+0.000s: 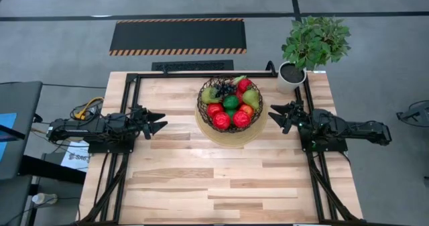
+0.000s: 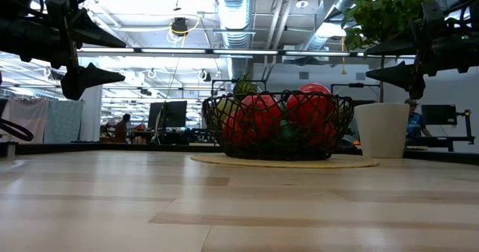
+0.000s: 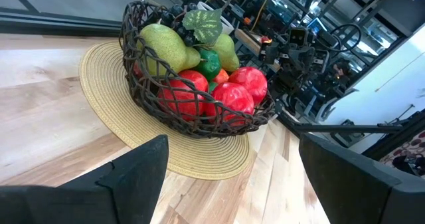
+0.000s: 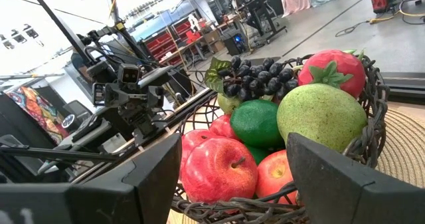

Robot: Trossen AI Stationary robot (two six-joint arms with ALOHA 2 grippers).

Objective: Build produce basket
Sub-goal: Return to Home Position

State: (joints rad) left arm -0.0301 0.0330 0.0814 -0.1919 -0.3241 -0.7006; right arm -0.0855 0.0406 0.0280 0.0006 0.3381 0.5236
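Observation:
The dark wire basket stands on its pale tan round base at the table's far middle. It holds the produce: red apples, a green round fruit, green pears, dark grapes and a red fruit. My left gripper is open and empty, above the table to the basket's left. My right gripper is open and empty, to the basket's right. The basket also shows in the left wrist view and the right wrist view.
A white pot with a green plant stands at the table's far right corner, close behind my right gripper. A black frame runs along the table's left, far and right sides. The table's near half is bare wood.

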